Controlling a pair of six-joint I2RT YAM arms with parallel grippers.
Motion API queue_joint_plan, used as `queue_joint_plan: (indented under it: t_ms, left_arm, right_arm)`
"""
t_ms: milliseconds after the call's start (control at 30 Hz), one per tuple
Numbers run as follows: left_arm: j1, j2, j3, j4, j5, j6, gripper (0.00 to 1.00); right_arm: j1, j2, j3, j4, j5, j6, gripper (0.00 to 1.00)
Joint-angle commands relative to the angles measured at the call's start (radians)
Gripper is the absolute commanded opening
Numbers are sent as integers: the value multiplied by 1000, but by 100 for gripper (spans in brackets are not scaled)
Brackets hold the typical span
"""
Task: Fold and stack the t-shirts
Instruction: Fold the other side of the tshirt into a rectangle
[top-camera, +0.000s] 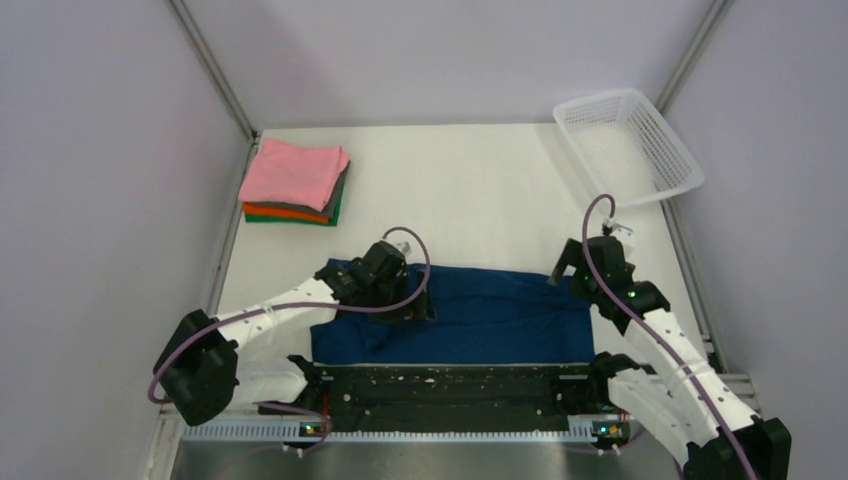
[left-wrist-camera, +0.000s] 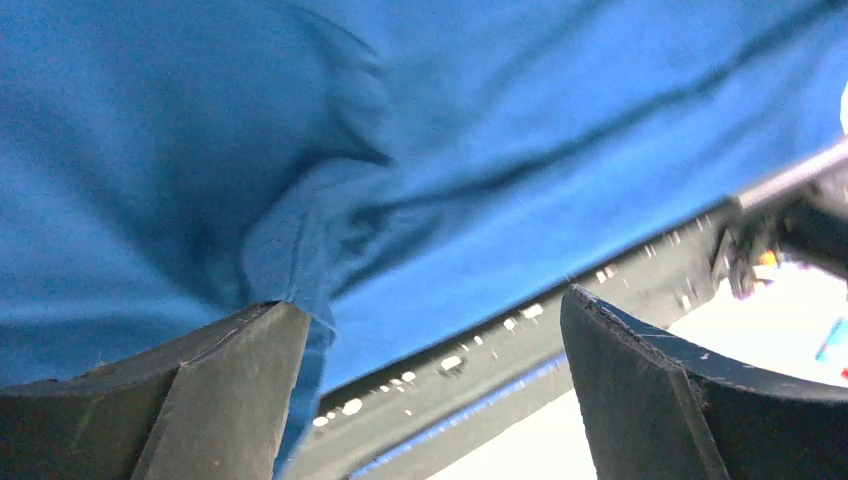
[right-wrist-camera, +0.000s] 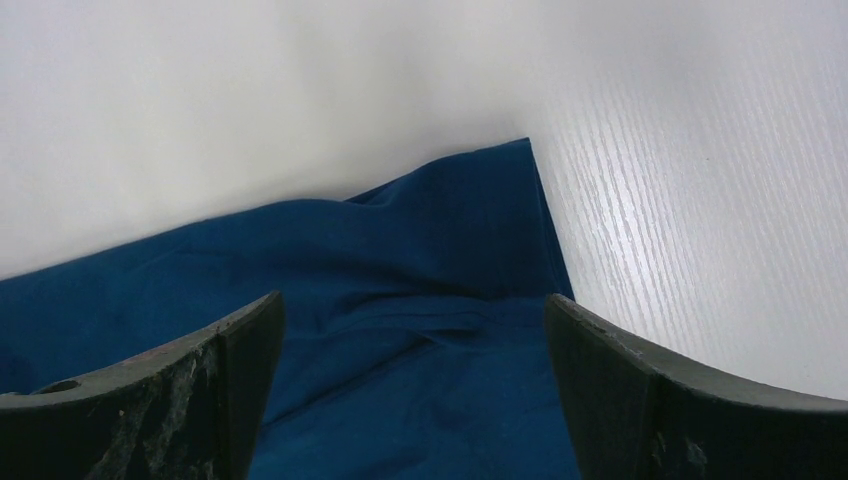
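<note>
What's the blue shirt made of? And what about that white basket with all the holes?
The blue shirt looks like soft knit cloth, maybe cotton. It is matte, and it wrinkles and sags into folds. The left wrist view shows what looks like a sewn edge. The basket looks like hard white plastic, because its thin mesh walls stand up stiff under a smooth rim.

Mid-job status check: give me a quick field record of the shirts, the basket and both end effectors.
shirt in work: navy t-shirt, spread as a wide band, near side, no print showing
left end effector: open, low over the shirt's wrinkled left part
right end effector: open, over the shirt's far right corner
stack: pink shirt on top, orange shirt and green shirt beneath, far left
white basket: far right corner
</note>
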Motion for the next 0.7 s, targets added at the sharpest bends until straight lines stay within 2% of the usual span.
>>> queue_joint_plan:
  t_ms: [0, 67, 200, 267, 400, 500, 567, 667]
  left_arm:
    - [-86, -29, -39, 122, 195, 44, 99]
    - [-127, -20, -33, 58, 176, 46, 99]
    - [-152, -18, 7, -135, 12, 22, 99]
    - [-152, -32, 26, -180, -44, 14, 99]
    - [-152, -108, 58, -160, -43, 17, 99]
    - [-148, -196, 64, -174, -195, -32, 99]
    - [-123, -231, 56, -175, -286, -72, 99]
    - [-17, -206, 23, -100, -255, -107, 99]
  right_arm:
    - [5, 5, 36, 28, -11, -20, 99]
    - [6, 5, 39, 28, -11, -24, 99]
    - [6, 5, 36, 28, -6, -22, 99]
    - [6, 6, 34, 32, -7, -25, 99]
    - [6, 12, 37, 41, -6, -40, 99]
    - [5, 20, 32, 71, -35, -71, 99]
    - [6, 34, 21, 120, -122, -103, 99]
    - [6, 95, -2, 225, -308, -123, 99]
